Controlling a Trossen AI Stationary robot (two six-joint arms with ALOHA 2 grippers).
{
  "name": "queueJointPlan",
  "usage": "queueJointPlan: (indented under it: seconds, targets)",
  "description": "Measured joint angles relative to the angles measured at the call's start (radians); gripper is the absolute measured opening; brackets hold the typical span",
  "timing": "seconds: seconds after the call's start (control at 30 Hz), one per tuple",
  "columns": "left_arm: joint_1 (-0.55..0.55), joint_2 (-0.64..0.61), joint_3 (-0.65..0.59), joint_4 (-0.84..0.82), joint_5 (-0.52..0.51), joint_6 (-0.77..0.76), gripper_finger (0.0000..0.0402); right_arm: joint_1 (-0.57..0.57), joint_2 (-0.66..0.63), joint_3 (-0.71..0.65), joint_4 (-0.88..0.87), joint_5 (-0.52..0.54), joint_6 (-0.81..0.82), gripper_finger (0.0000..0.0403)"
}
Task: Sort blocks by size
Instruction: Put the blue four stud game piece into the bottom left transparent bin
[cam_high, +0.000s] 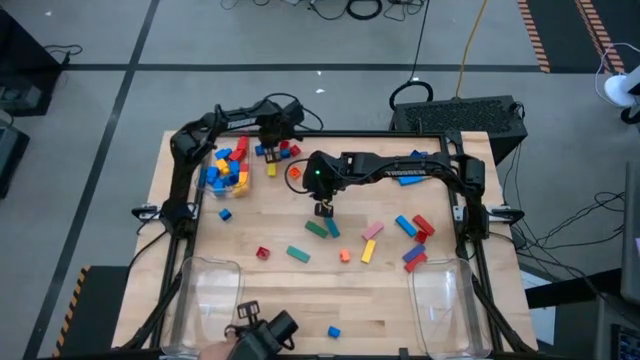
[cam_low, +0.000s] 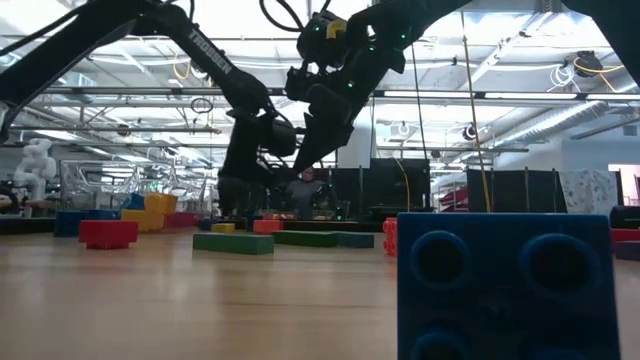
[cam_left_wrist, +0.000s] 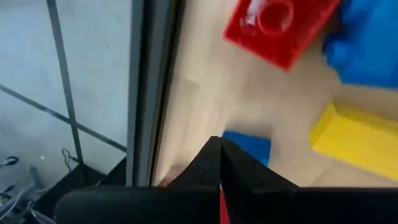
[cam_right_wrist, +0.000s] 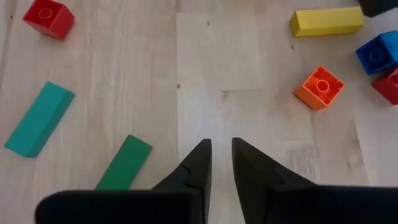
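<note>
Glossy smooth plastic blocks (cam_right_wrist: 318, 87); matt pale wooden table (cam_right_wrist: 217, 56), fine-grained; clear plastic bins (cam_high: 210, 290)

blocks (cam_high: 228, 168): red, blue, yellow, orange, green, teal, pink | table (cam_high: 380, 310): pale wood grain | arms: dark

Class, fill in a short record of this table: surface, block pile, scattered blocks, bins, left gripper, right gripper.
surface: wooden table
block pile: blue, yellow, red blocks at far left
scattered blocks: green bar, yellow bar, orange cube
bins: two clear bins at near edge
left gripper: shut, over far-edge blocks
right gripper: narrow gap, nothing between fingers, above mid-table
</note>
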Motion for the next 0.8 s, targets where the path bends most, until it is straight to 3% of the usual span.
queueJointPlan:
  seconds: [0.3, 0.8]
  targets:
    - [0.010, 0.001, -0.001, -0.113, 0.008, -0.076, 0.0002, -0.011, 0.000, 0.000, 0.003, 0.000, -0.004, 0.0036]
    - [-0.037, -0.026, 0.005, -0.072, 0.109, -0.108, 0.0001, -0.011, -0.001, 0.000, -0.004, 0.000, 0.004, 0.0036]
